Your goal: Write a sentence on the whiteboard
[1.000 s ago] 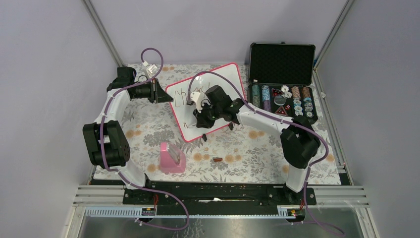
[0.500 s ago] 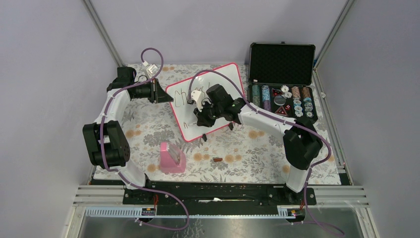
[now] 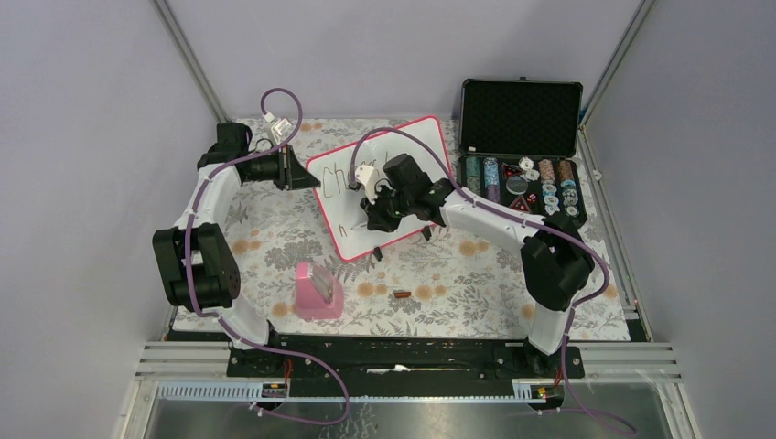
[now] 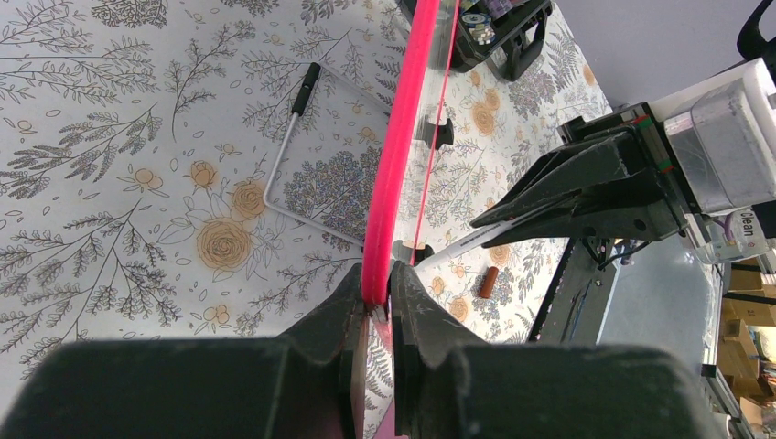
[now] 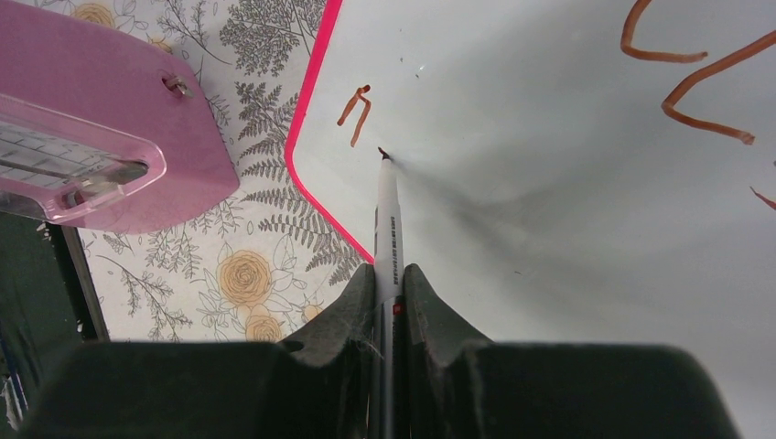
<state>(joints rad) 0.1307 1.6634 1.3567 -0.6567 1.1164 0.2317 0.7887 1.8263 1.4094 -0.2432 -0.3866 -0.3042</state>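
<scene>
The whiteboard (image 3: 425,146), white with a pink frame, lies at an angle in the middle of the table. My left gripper (image 3: 295,170) is shut on its left edge, the pink frame (image 4: 403,137) pinched between the jaws of that gripper (image 4: 376,279). My right gripper (image 3: 371,215) (image 5: 389,274) is shut on a white marker (image 5: 388,219), whose tip touches the board (image 5: 549,183) just right of a small brown "n" (image 5: 357,105). The sentence (image 3: 337,178) shows as "Che..." on the upper line; my right arm hides the rest.
A pink block with a clear insert (image 3: 317,291) stands near the front. A brown marker cap (image 3: 401,294) lies beside it. An open black case of chips (image 3: 522,151) sits at the back right. A wire stand (image 4: 302,137) lies under the board.
My right gripper has shifted slightly away from the near edge with the marker, over the lower line. The left gripper and the board have not moved.
</scene>
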